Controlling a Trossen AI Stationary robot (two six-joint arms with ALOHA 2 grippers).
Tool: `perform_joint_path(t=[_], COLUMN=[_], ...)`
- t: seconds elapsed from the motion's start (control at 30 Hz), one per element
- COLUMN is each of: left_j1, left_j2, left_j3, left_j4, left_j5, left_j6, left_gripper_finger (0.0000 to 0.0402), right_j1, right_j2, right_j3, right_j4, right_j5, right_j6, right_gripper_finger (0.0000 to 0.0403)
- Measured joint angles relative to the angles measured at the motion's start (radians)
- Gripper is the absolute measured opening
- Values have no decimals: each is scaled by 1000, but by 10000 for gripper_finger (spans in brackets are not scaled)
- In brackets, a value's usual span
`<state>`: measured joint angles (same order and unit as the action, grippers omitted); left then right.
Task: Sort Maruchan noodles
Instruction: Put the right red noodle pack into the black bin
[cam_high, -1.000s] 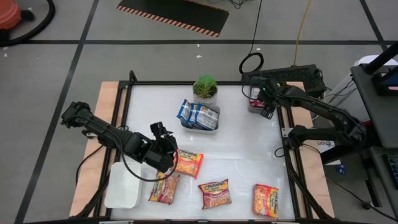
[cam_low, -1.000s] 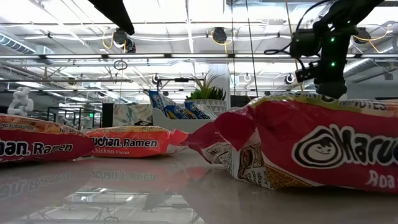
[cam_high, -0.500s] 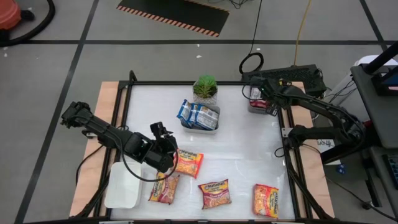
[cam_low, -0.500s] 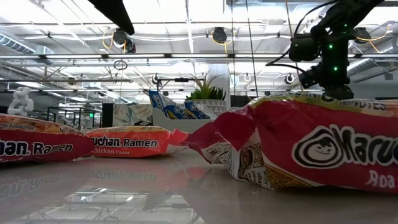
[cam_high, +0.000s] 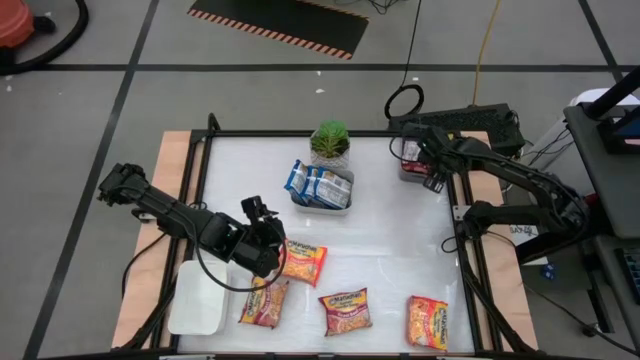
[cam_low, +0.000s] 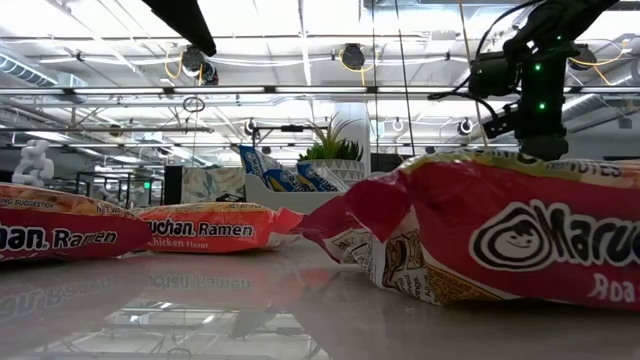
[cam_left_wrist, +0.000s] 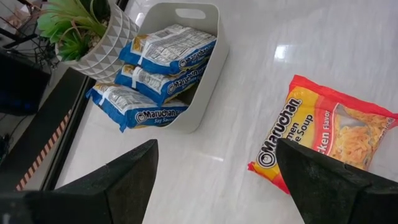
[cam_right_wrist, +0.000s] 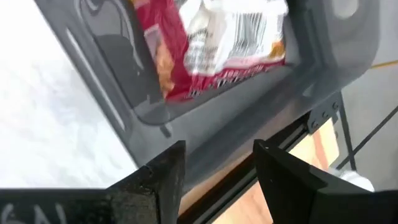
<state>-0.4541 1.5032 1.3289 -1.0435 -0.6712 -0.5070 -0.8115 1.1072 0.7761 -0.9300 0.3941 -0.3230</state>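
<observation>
Where the table's 8 o'clock sector lies: left gripper, jaws wide apart, empty, poised beside orange packet. At 6 o'clock: three more red-orange packets lying flat. At 12 o'clock: blue packets stacked in white bin, plant adjacent. At 2 o'clock: right gripper, jaws parted, holding nothing, above grey bin containing red packet.

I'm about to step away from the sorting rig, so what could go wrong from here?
1. The blue packets are stacked leaning in the white bin, one partly outside it; a bump might tip them out.
2. The open left end effector sits high by the orange packet, away from the potted plant, and might push it rather than grip it.
3. The open right end effector hovers at the grey bin rim and could catch it.
</observation>
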Motion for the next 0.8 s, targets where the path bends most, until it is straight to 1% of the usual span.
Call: perform_joint_path(t=[0.17, 0.43, 0.53, 0.6, 0.73, 0.8], left_j1=[-5, -13, -13, -13, -13, -13], left_j2=[0, 0, 0, 0, 0, 0], left_j3=[0, 0, 0, 0, 0, 0], left_j4=[0, 0, 0, 0, 0, 0], left_j5=[0, 0, 0, 0, 0, 0], left_j6=[-1, -1, -1, -1, 7, 8], left_gripper_finger=[328, 328, 328, 328, 328, 328], right_j1=[-12, -12, -12, -12, -12, -12], right_j2=[0, 0, 0, -3, -43, -75], right_j3=[0, 0, 0, 0, 0, 0], right_j4=[-57, -56, -54, -54, -49, -48], right_j5=[74, 83, 104, 96, -4, -33], right_j6=[12, 17, 43, 80, 113, 127], right_gripper_finger=[180, 180, 180, 180, 180, 180])
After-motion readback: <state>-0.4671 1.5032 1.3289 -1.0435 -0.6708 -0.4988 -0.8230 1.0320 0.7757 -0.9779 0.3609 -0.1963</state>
